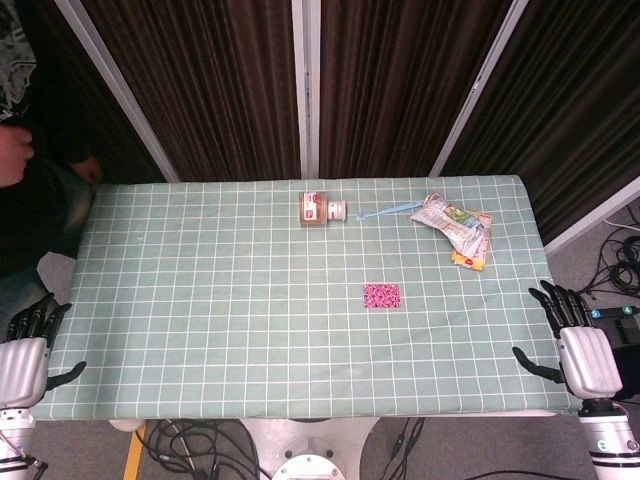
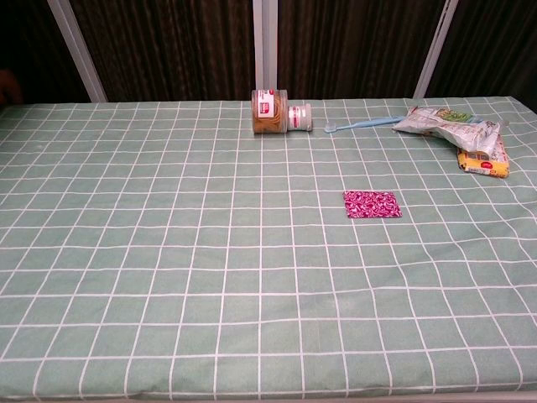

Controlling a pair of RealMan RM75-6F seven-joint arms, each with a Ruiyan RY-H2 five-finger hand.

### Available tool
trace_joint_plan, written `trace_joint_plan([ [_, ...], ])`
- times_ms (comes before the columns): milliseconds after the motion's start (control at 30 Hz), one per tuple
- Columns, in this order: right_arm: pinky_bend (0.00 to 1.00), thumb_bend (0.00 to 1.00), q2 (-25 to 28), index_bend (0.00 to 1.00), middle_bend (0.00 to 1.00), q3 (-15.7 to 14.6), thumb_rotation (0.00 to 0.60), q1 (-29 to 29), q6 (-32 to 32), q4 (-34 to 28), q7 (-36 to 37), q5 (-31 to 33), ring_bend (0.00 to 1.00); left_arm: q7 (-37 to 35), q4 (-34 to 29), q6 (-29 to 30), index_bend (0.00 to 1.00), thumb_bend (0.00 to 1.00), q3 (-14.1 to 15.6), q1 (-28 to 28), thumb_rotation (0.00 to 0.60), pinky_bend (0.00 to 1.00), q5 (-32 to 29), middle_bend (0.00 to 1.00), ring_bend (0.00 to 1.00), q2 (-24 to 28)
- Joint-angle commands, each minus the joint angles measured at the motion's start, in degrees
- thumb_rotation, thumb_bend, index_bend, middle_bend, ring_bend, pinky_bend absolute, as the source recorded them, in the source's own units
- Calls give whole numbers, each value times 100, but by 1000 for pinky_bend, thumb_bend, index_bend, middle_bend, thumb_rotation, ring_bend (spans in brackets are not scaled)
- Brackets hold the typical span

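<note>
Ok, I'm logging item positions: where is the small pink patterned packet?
The pink packet lies flat on the green checked tablecloth, right of centre in both views, nearer the right robot hand, with the jar and toothbrush beyond it.

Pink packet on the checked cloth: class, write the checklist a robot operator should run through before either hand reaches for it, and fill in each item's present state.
1. Right hand holds nothing, fingers apart: ok.
2. Left hand holds nothing, fingers apart: ok.
3. Pink packet lies flat, apart from other things: ok.
4. Jar on its side and blue toothbrush lie farther back, off the direct line from the right hand: ok.
5. Snack bags clear of the packet: ok.
6. Whether the packet's edges lift enough to pinch: cannot tell.
</note>
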Motion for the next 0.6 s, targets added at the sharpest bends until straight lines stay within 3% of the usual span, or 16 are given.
trace_joint_plan([
  [33, 0, 148, 4, 105, 40, 22, 531, -1, 55, 12, 40, -45, 0, 8, 11, 21, 225, 173, -13, -1, 600, 126, -1, 146, 106, -20],
  [600, 0, 147, -99, 104, 40, 38, 523, 182, -84, -35, 0, -223, 0, 119, -16, 173, 225, 173, -9, 92, 600, 126, -19, 146, 106, -32],
])
